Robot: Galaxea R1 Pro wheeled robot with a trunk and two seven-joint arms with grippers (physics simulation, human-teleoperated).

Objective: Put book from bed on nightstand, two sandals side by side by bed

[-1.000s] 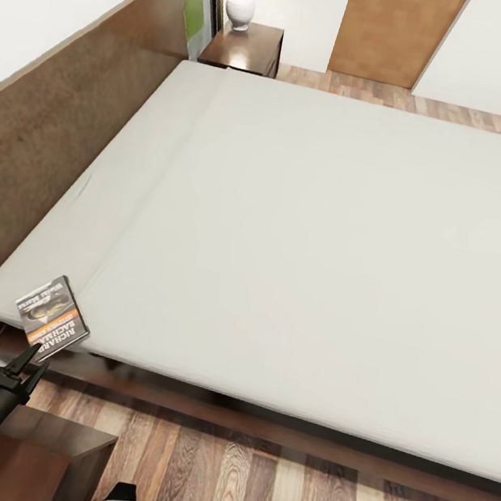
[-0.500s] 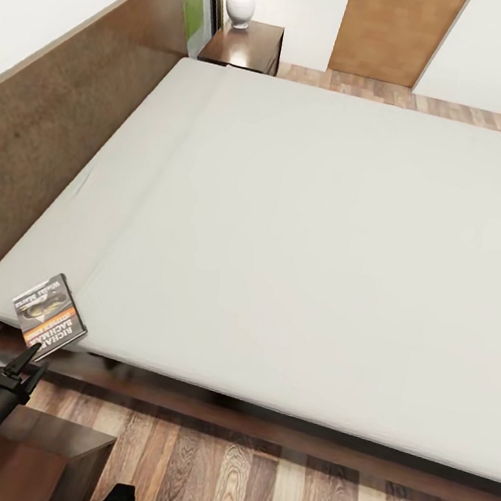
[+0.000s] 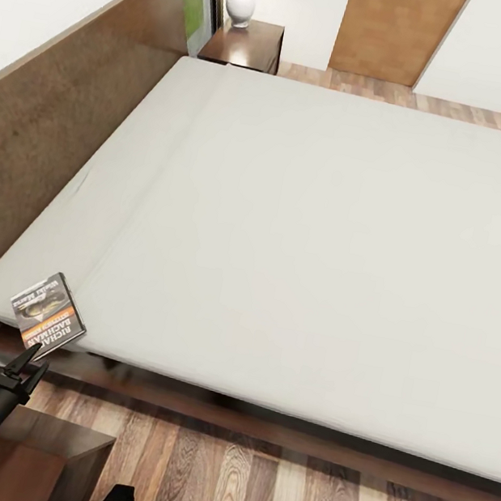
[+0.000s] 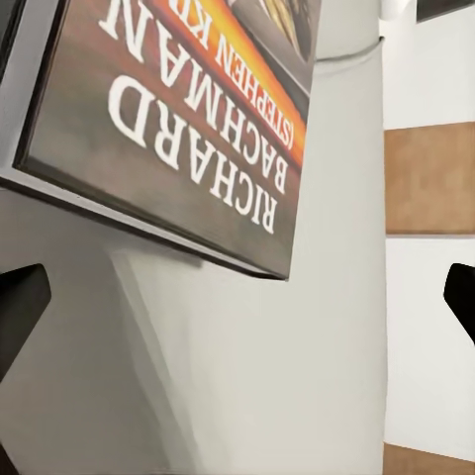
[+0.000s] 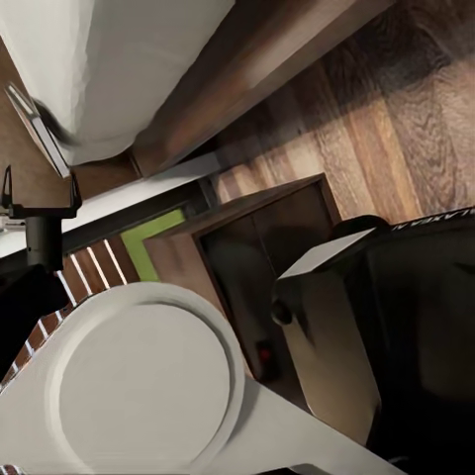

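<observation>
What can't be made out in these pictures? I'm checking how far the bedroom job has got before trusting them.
- The book: in the left wrist view its cover is cut off by the frame edge; contact with the left gripper can't be judged.
- Right gripper: its jaws can't be read in the right wrist view, where a pale arm link fills the foreground.
- Near nightstand: head view, cut by the frame edge and partly covered by the left arm.

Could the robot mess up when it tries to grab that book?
Maybe. The book lies at the very corner of the mattress, poking past its edge, so a nudge from the open left gripper could tip it onto the floor. It is also thin and flat, so the fingers might slide off instead of pinching it.
</observation>
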